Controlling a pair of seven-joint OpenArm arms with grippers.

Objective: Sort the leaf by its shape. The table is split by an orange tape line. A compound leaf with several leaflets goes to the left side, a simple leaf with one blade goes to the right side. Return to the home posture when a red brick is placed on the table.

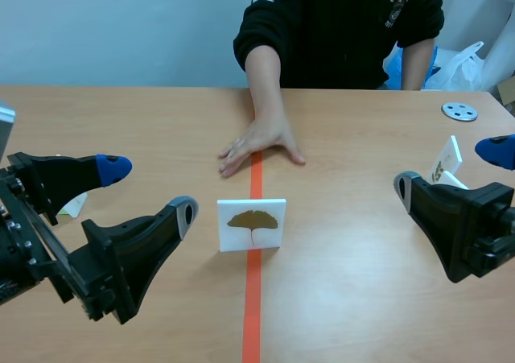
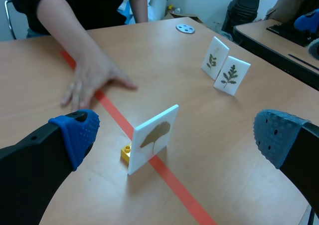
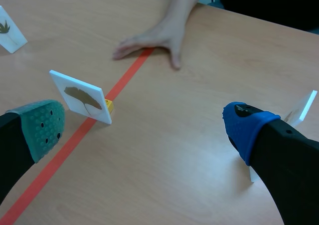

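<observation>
The left gripper (image 1: pixel 149 190) is spread wide, its 2 fingers well apart, holding and touching nothing; it hangs low over the table (image 1: pixel 362 282) on the left side of the tape line (image 1: pixel 253 299), its pads turned toward the card (image 1: pixel 252 224). The right gripper (image 3: pixel 144 127) is equally wide open and bare, 1 pad grey-green and 1 blue, low over the right side. The card is white, stands upright right on the tape line between the 2 grippers and apart from both, and shows 1 brown fan-shaped leaf (image 1: pixel 253 220) with a single blade. A small yellow brick (image 2: pixel 126 152) sits against its back at the base, also on the line. Beyond the card, a person's hand (image 1: pixel 259 144) lies flat across the tape with fingers spread, palm down, not touching the card. On the right side stand 2 more white cards (image 2: pixel 216 59) (image 2: pixel 232 75), each with a dark many-leaflet sprig, just beside each other; in the scene view they stand close by the right gripper's blue-padded finger, and whether they touch it cannot be told. Another white card (image 3: pixel 10 30) stands on the left side, near the left gripper. A round metal disc (image 1: pixel 459 111) with holes lies far off on the right side, near the table's far edge.
</observation>
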